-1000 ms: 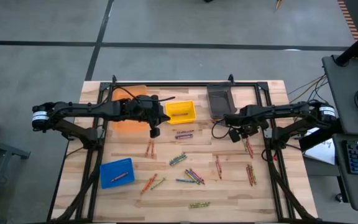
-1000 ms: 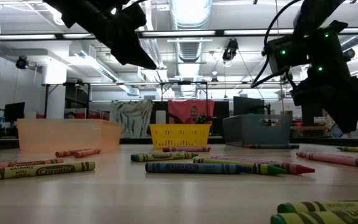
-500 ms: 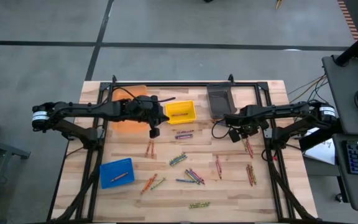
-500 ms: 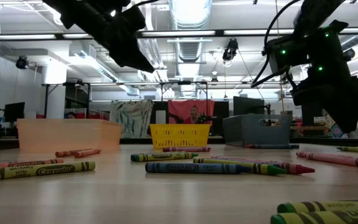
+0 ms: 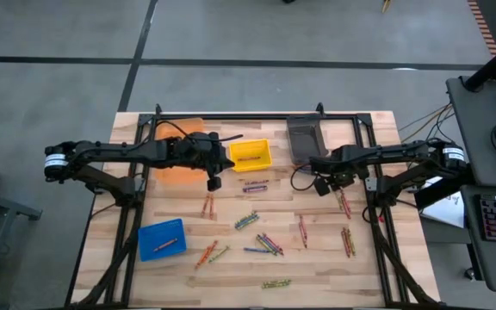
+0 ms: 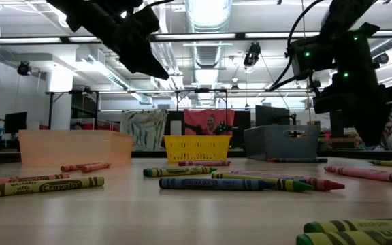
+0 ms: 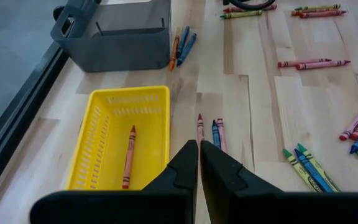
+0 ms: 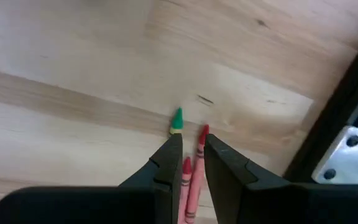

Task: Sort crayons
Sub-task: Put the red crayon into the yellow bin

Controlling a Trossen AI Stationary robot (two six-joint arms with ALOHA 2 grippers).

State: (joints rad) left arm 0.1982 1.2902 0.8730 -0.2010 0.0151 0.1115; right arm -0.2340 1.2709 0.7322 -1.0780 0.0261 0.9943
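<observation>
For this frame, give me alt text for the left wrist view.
The left gripper, shut and empty, hovers beside a yellow bin holding one orange crayon. More crayons lie on the wooden table, near a grey bin.

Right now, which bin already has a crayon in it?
Two do: the yellow bin holds one orange crayon, and the blue bin holds another. The grey bin shows none.
</observation>
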